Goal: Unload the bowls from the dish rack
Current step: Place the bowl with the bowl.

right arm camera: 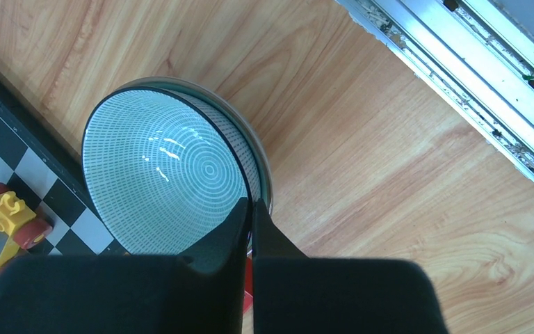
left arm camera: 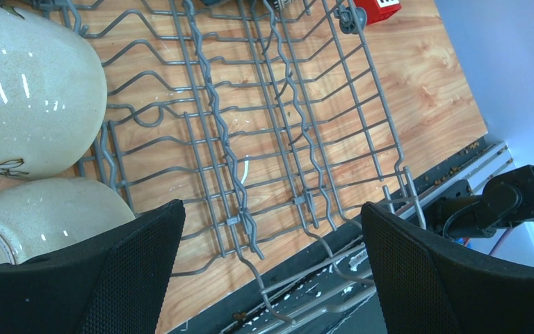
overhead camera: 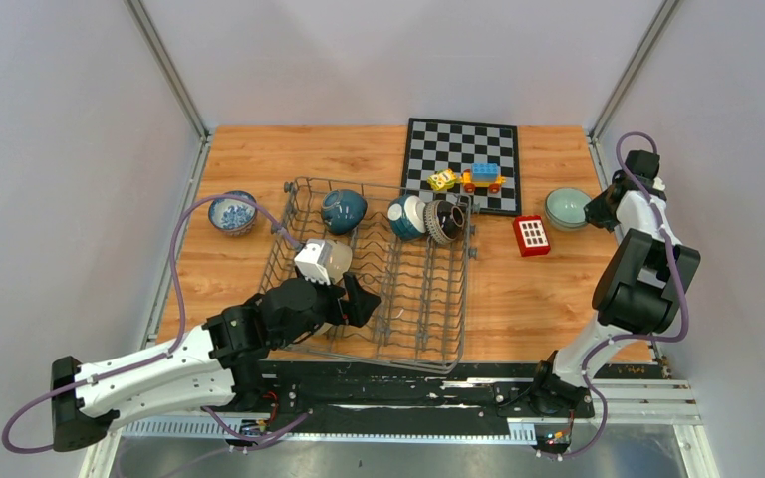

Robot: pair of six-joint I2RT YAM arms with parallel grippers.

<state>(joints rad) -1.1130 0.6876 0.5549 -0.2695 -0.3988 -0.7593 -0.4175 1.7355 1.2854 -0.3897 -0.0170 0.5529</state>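
Observation:
The grey wire dish rack (overhead camera: 428, 329) stands mid-table. At its far end it holds a dark teal bowl (overhead camera: 344, 211), a teal-and-white bowl (overhead camera: 406, 217) and a dark brown striped bowl (overhead camera: 445, 221). Two beige bowls (overhead camera: 324, 261) stand on edge at its left side, and they also show in the left wrist view (left arm camera: 31, 90). My left gripper (overhead camera: 356, 299) is open and empty over the rack's near part (left arm camera: 271, 278), just right of the beige bowls. My right gripper (overhead camera: 598, 211) is shut on the rim of a pale celadon bowl (right arm camera: 167, 177) at the far right (overhead camera: 564, 207). A blue-and-white bowl (overhead camera: 232, 213) sits on the table left of the rack.
A black-and-white chessboard (overhead camera: 458, 149) lies behind the rack with toy blocks (overhead camera: 483, 177) on it. A red block (overhead camera: 531, 235) lies between the rack and the celadon bowl. A metal rail (right arm camera: 473, 76) runs along the table's right edge.

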